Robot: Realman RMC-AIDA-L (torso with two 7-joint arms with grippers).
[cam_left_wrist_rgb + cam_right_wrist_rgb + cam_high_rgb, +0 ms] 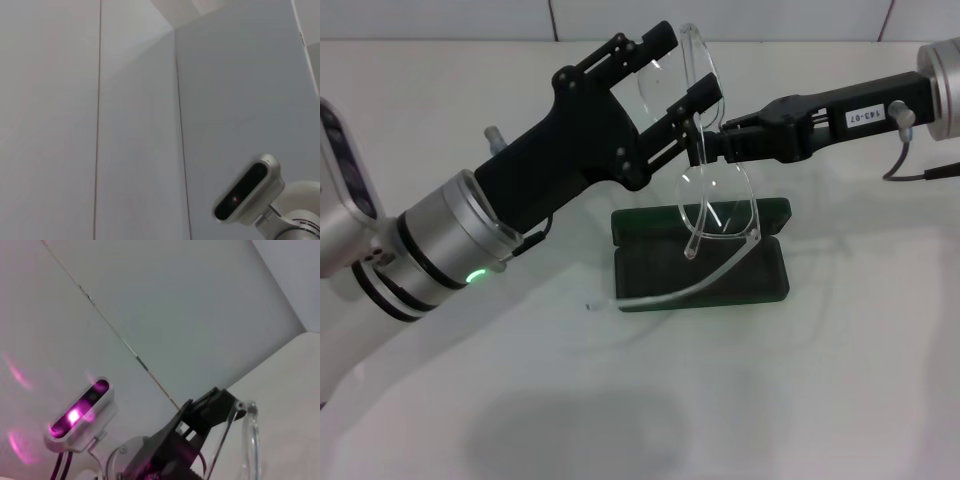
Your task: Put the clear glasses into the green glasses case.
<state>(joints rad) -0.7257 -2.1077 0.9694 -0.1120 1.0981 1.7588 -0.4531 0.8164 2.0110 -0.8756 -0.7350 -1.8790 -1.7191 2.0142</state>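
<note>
The clear glasses [715, 205] hang in the air above the open green glasses case [770, 280], one lens up, one lens down. One thin clear arm trails down past the case's front left corner. My left gripper [682, 72] reaches in from the lower left and grips the upper lens, one finger on each rim. From the right, my right gripper [712, 140] is shut on the frame near the bridge. In the right wrist view the clear glasses [252, 435] show beside the left gripper's black fingers [210, 407].
The case lies on a white table [820, 400] with its lid [770, 212] open toward the back. White wall panels stand behind. The left wrist view shows only wall and the right arm's camera housing [247, 187].
</note>
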